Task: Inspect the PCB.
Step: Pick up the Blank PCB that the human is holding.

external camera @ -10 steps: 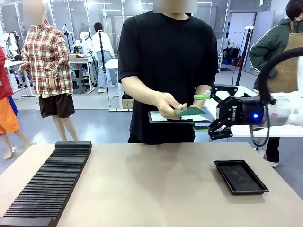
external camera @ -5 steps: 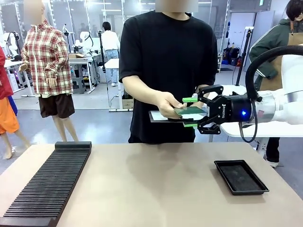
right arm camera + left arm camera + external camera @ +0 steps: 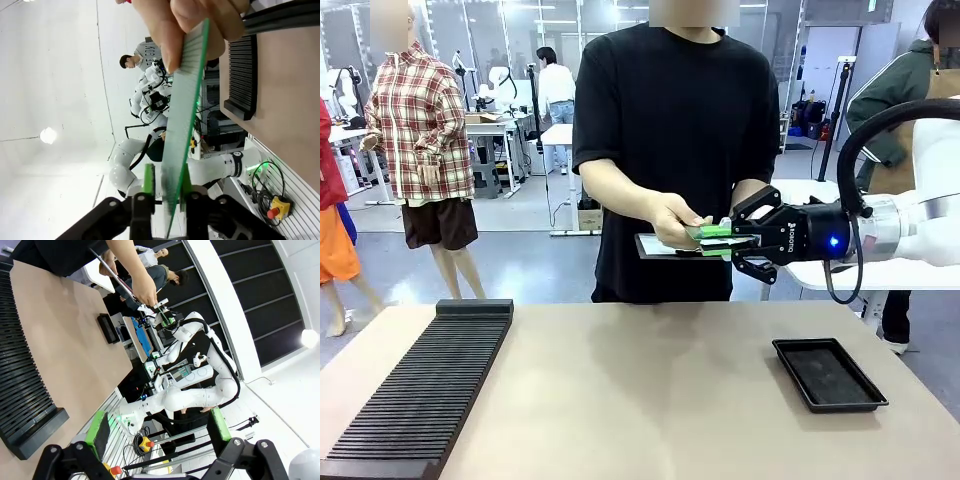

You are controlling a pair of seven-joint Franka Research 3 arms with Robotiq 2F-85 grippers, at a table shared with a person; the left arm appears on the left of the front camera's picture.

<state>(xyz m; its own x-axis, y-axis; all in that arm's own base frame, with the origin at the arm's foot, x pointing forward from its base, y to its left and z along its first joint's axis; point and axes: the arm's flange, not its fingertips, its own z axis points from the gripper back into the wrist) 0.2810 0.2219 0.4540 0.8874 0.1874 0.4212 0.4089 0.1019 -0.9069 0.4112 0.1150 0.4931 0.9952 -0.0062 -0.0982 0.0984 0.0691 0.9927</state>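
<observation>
Right wrist view: right pincer closing around PCB edge, not yet pinched. Person's hand holds far end, seemingly above clipboard, well above desk. Left pincer wide open, empty.

The front camera faces across the worktop from the near side at the person on the far side. The left wrist camera, rolled sideways, looks past its end effector from the near left over the same worktop. The right wrist one sits close up to the PCB, held in a hand that all three views share.
</observation>
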